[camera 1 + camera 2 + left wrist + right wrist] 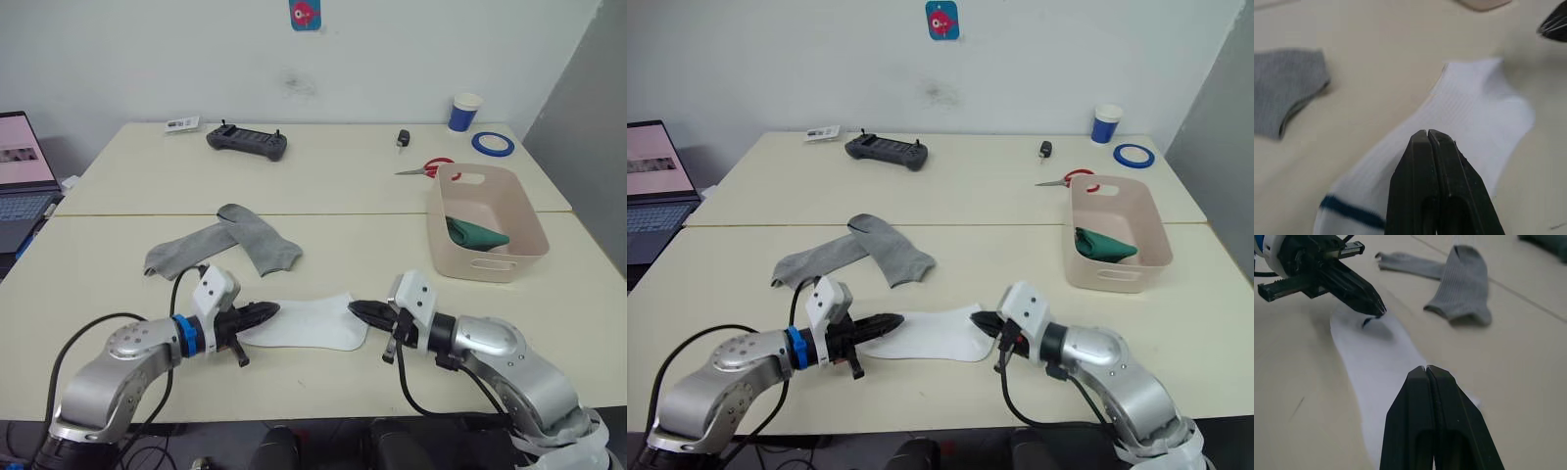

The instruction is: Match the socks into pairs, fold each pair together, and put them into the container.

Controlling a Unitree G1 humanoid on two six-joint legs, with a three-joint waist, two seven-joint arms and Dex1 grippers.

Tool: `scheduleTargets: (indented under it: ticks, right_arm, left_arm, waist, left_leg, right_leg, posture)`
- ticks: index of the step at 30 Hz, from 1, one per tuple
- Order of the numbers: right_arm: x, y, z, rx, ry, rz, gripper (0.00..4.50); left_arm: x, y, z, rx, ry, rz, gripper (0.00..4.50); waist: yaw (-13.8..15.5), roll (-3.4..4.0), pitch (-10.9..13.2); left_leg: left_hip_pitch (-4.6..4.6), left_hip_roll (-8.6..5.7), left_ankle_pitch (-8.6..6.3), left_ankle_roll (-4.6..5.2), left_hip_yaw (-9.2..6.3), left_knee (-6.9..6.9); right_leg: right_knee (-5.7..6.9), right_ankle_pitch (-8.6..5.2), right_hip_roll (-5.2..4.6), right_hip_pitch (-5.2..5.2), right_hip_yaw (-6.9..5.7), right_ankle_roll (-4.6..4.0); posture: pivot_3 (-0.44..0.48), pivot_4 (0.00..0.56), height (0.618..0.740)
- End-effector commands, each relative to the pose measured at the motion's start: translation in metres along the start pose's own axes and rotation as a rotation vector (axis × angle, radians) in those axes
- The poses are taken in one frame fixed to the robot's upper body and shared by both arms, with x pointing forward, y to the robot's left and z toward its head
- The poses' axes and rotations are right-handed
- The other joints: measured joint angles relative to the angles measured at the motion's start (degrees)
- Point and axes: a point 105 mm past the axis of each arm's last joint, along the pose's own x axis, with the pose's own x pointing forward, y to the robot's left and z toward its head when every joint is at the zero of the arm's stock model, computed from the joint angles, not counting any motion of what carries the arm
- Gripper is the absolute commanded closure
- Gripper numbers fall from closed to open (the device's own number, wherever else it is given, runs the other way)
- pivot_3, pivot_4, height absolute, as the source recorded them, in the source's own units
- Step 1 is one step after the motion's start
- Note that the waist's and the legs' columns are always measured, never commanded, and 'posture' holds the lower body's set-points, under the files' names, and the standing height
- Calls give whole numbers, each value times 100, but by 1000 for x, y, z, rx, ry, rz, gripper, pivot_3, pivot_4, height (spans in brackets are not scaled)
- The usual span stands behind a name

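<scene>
Pairing the white socks (304, 324): left gripper (263, 313) and right gripper (361, 309), jaws closed empty, must next grasp opposite ends to fold.

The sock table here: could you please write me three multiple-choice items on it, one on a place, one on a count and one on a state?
1. Where is the green sock bundle?
A. In the container
B. Beside the laptop
C. Under the white sock

2. How many grey socks lie on the table?
A. None
B. Two
C. Four

3. How do the left gripper fingers stand?
A. Wide apart
B. Closed together, over the white sock
C. Clamped on a grey sock

Answers:
1. A, the green bundle rests inside the tub at the robot's right.
2. B, two grey ones lie crossing each other beyond the white sock.
3. B, the left wrist view shows the two black fingers pressed together with no gap; the right gripper looks the same at the sock's other end.
</scene>
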Motion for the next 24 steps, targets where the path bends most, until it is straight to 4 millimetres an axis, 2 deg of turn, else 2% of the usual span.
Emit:
scheduleTargets:
  ticks: [1, 5, 8, 11, 13, 16, 19, 22, 24]
  right_arm:
    - [23, 2, -3, -54, 32, 5, 4433]
    - [50, 3, -20, -82, 100, -2, 4433]
    - [55, 2, -35, -40, 159, -31, 4433]
    - [43, -2, -53, -19, 229, -67, 4433]
    - [26, -10, -64, -15, 276, -108, 4433]
    - [5, -23, -70, -9, 306, -163, 4433]
    - [-8, -31, -57, -12, 234, -198, 4433]
    - [-11, -20, -29, -1, 94, -136, 4433]
    - [-12, -17, -27, 1, 84, -127, 4433]
  left_arm:
    - [10, 0, -4, 21, 21, 2, 4500]
    - [15, 8, -19, 13, 57, 41, 4500]
    - [17, 15, -28, 16, 89, 90, 4500]
    - [15, 15, -41, 3, 135, 118, 4500]
    - [11, 13, -55, -39, 174, 138, 4500]
    - [8, 11, -67, -59, 200, 151, 4500]
    - [10, 12, -58, -61, 143, 151, 4500]
    - [11, 13, -30, -27, 45, 115, 4500]
    - [9, 13, -21, -4, 27, 91, 4500]
  waist:
    - [-8, 0, 0]
    - [-7, 0, 0]
    - [0, 0, 0]
    - [15, 0, 0]
    - [19, 2, -2]
    - [17, 1, -8]
    - [14, 5, -11]
    - [12, 5, -8]
    - [11, 4, -7]
  left_leg:
    - [1, 0, 0, 0, 1, 0]
    - [1, 3, 0, 0, -1, -3]
    - [-4, 3, 0, 0, -5, -4]
    - [-8, 1, 0, 0, -5, 0]
    - [-8, -3, 0, 0, -3, 1]
    - [2, -5, 0, 0, 0, 1]
    - [14, -5, 0, 0, 4, 0]
    - [6, -4, 0, 0, 2, 0]
    - [-2, 0, 0, 0, -2, 0]
  right_leg:
    - [0, 0, 0, 0, 1, 0]
    - [0, -1, 4, -2, 1, -2]
    - [-1, -1, 4, -5, 2, -3]
    - [-2, -1, 0, -5, 3, -2]
    - [-3, -1, -5, -4, 3, -1]
    - [-3, 0, -9, 4, 3, 0]
    - [-2, 0, -9, 13, 5, 1]
    - [-2, 0, -7, 7, 2, 1]
    - [-2, 0, -2, 1, 1, 1]
  posture:
    - [0, 150, 740]
    - [0, 150, 740]
    - [0, 150, 740]
    - [0, 150, 740]
    - [0, 150, 740]
    - [0, 150, 740]
    - [0, 150, 740]
    - [0, 150, 740]
    - [0, 150, 740]
